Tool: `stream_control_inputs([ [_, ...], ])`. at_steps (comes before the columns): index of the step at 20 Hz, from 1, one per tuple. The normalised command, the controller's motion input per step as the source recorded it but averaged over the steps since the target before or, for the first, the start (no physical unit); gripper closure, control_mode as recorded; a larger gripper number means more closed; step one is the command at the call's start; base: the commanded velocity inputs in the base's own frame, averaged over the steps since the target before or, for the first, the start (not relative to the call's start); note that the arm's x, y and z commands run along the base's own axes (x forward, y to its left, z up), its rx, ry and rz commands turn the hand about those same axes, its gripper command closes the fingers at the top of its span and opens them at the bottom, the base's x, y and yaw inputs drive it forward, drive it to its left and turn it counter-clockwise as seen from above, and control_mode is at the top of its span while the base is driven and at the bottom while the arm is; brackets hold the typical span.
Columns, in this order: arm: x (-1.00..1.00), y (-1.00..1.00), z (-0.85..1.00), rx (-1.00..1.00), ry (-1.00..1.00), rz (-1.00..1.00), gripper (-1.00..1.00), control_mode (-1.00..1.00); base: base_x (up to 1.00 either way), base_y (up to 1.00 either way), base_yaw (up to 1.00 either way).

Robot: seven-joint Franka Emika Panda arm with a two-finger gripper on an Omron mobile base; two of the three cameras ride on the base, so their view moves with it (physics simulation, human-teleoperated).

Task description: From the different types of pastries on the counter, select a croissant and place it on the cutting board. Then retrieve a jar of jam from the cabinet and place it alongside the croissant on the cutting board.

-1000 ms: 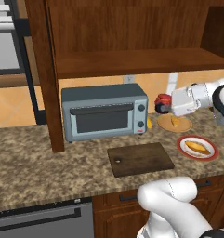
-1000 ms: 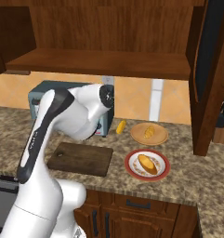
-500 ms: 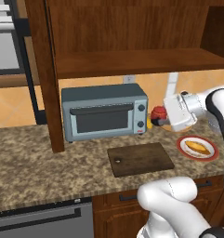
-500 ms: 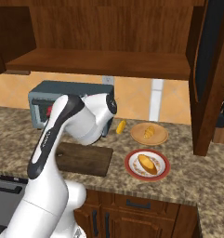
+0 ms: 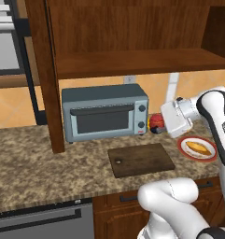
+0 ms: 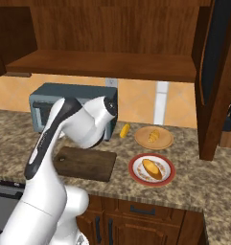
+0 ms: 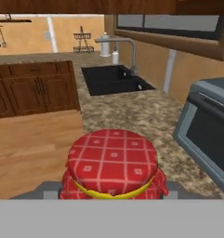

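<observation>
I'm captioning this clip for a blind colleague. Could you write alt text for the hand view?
A jam jar with a red checked cloth cover and yellow band sits close up, gripped in the pincer. Beyond it runs a speckled granite counter with a dark sink and faucet, and a grey toaster oven at right.

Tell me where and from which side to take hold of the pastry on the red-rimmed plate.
Grip the pastry across its thick middle, coming straight down from above. It lies flat and elongated, slanted on the red-rimmed plate, so closing across its short width should hold best. The plate's raised rim would likely get in the way of a sideways approach.
</observation>
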Motion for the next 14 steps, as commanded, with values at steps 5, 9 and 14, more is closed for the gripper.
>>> stream_control_inputs([
  [5, 0.12, 0.01, -0.29, -0.06, 0.27, 0.07, 1.0, -1.0, 0.0, 0.0, 0.0],
  [9, 0.41, 0.03, -0.47, -0.01, 0.21, 0.1, 1.0, -1.0, 0.0, 0.0, 0.0],
  [14, 0.39, 0.18, -0.62, -0.06, 0.03, 0.09, 1.0, -1.0, 0.0, 0.0, 0.0],
])
